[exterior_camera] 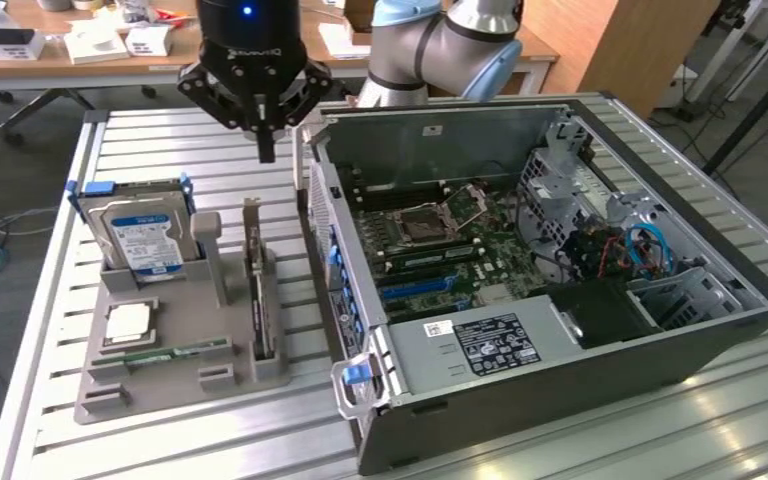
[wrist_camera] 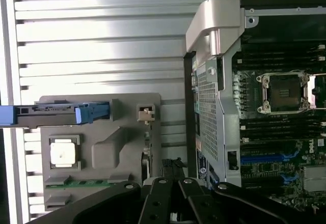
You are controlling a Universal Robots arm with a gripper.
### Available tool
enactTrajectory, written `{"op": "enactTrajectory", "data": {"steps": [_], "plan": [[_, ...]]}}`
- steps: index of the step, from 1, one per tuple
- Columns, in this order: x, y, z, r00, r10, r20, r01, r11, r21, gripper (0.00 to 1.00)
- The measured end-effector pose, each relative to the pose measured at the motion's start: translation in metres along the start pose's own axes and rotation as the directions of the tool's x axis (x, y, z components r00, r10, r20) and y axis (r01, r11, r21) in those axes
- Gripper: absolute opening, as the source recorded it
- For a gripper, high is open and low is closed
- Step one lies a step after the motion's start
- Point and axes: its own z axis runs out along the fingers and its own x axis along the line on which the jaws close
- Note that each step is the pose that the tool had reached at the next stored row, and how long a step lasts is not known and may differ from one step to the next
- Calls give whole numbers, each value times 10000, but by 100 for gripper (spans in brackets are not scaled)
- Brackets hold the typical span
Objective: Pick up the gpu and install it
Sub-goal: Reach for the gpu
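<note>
The gpu [exterior_camera: 263,300] stands on its long edge in a slot of the grey holder [exterior_camera: 157,385], a thin dark card with a metal bracket at its far end. In the wrist view the gpu [wrist_camera: 146,155] shows edge-on beside the case wall. My gripper [exterior_camera: 267,150] hangs above the table just past the card's far end, between the holder and the open computer case [exterior_camera: 558,330]. Its fingers are shut together with nothing between them. In the wrist view my gripper [wrist_camera: 172,183] sits close to the card's edge.
The holder also carries a hard drive [exterior_camera: 144,235] with a blue-and-white label, a processor chip [exterior_camera: 128,322] and a green memory stick [exterior_camera: 171,352]. Inside the case, the motherboard [exterior_camera: 444,250] lies exposed. The slatted metal table [exterior_camera: 157,140] ends at the exterior view's left.
</note>
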Motion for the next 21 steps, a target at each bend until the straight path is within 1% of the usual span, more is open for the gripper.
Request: {"op": "enactTrajectory", "data": {"steps": [4, 9, 15, 21], "plan": [[110, -9, 2, 10000, -1, 0, 1, 10000, 0, 10], [210, -16, 3, 10000, 1, 0, -1, 10000, 0, 10], [212, -24, 2, 10000, -2, -2, 2, 10000, 0, 10], [220, -122, -2, 10000, 0, 0, 0, 10000, -1, 10]]}}
